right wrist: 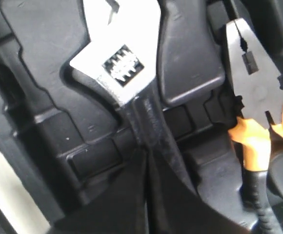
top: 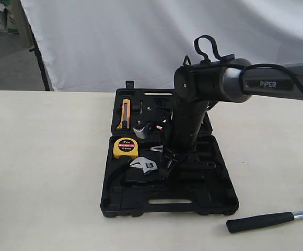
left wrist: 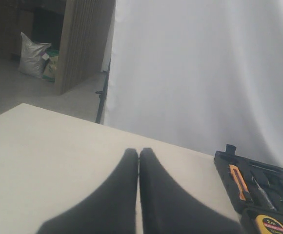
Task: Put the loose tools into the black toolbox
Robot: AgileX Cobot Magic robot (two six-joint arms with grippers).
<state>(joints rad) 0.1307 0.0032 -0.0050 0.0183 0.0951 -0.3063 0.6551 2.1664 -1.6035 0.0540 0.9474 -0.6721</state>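
The black toolbox point(top: 214, 201) lies open in the middle of the table. A silver adjustable wrench point(right wrist: 117, 53) lies across its moulded recesses, and its head also shows from outside point(top: 143, 166). My right gripper point(right wrist: 146, 148) reaches down into the case. It is shut, its tips rest on the wrench's dark handle, and the handle runs under one finger rather than between the two. The claw hammer's black handle point(top: 260, 221) lies on the table at the front right, outside the case. My left gripper point(left wrist: 139, 151) is shut and empty over bare table. The tape roll is hidden.
A yellow tape measure point(top: 125, 147) and an orange knife point(top: 125, 112) sit in the case's left side. Orange-handled pliers point(right wrist: 253, 87) lie in a recess beside the wrench. A white curtain point(top: 141, 36) hangs behind the table.
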